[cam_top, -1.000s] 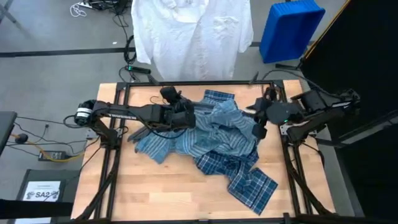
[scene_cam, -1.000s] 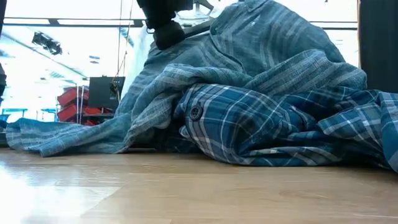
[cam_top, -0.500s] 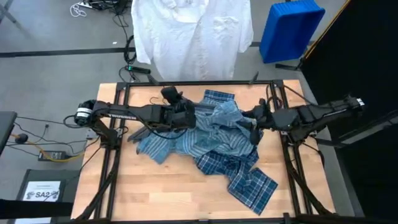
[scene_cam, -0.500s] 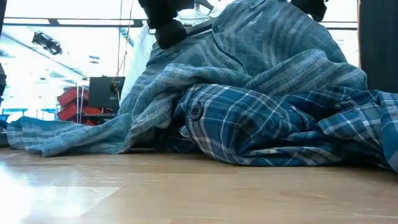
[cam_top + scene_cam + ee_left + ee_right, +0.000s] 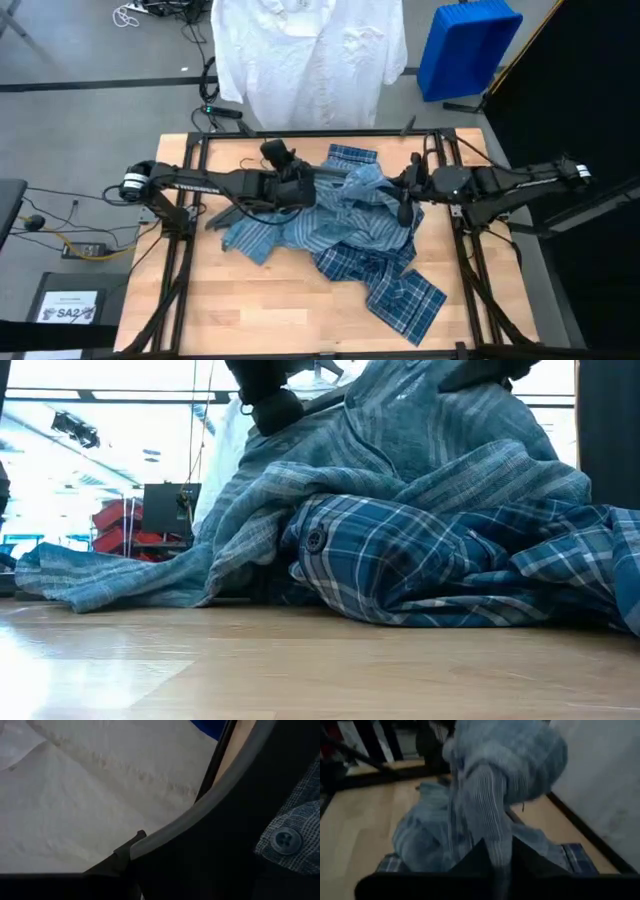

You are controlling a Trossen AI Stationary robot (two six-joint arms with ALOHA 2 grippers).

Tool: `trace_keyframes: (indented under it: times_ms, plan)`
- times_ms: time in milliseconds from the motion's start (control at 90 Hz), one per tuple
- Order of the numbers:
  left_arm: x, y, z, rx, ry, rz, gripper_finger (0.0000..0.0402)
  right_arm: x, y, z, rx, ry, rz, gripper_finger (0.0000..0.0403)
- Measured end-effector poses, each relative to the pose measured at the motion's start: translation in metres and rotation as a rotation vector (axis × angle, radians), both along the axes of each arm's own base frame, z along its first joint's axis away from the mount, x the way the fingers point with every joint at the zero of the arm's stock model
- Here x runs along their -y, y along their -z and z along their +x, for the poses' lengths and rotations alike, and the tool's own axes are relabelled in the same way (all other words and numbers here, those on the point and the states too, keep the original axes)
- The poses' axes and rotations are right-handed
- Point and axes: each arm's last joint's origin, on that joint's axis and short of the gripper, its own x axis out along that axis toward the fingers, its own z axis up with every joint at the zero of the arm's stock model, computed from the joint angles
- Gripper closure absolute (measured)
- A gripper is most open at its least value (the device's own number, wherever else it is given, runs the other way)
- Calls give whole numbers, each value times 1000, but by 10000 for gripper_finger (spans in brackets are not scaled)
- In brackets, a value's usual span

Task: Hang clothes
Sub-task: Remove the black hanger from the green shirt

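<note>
I am working at the table, where two shirts are lying in one heap at the middle. The white shirt is hanging beyond the far edge, already up, so I am judging that part done. The plaid shirt is lying lowest, spreading toward the near right corner. The striped shirt is draped over it, one sleeve trailing out to the left (the low view is showing that sleeve flat on the wood).

My left gripper is reaching in from the left and sitting at the striped shirt's far-left shoulder; a dark grey hanger is crossing its wrist view with a buttoned edge of the cloth beside it, but whether these fingers are apart or together I cannot tell. My right gripper is coming in from the right, and its fingers are pinched together on a ridge of the striped shirt, which is bunching up just ahead of them.

The striped shirt is lying between my two grippers, its long axis running roughly left to right across the table. Both are at the cloth; the left is nearer the collar end, I am judging, and the hanger must go in there.
</note>
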Motion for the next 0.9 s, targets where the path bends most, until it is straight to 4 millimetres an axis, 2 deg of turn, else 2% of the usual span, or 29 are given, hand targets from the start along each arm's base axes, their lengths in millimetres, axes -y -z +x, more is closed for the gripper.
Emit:
trace_keyframes:
  times_ms: [267,367,456,556,722,900]
  plan:
    - [-1,-10,-11,20,-34,24,235,-15,33,-5,-271,29,134,403]
    - [-1,-12,-13,32,-34,25,235,-23,48,1,-365,30,123,403]
    - [0,-12,-13,9,-10,20,235,-27,49,3,-392,8,86,403]
    - [1,-4,-9,-51,2,22,235,-27,32,3,-353,-6,87,403]
    - [1,7,-5,-117,3,21,235,-25,-14,-10,-253,-12,78,402]
    - [1,5,-1,-71,4,21,235,-31,-67,-8,53,-146,-50,393]
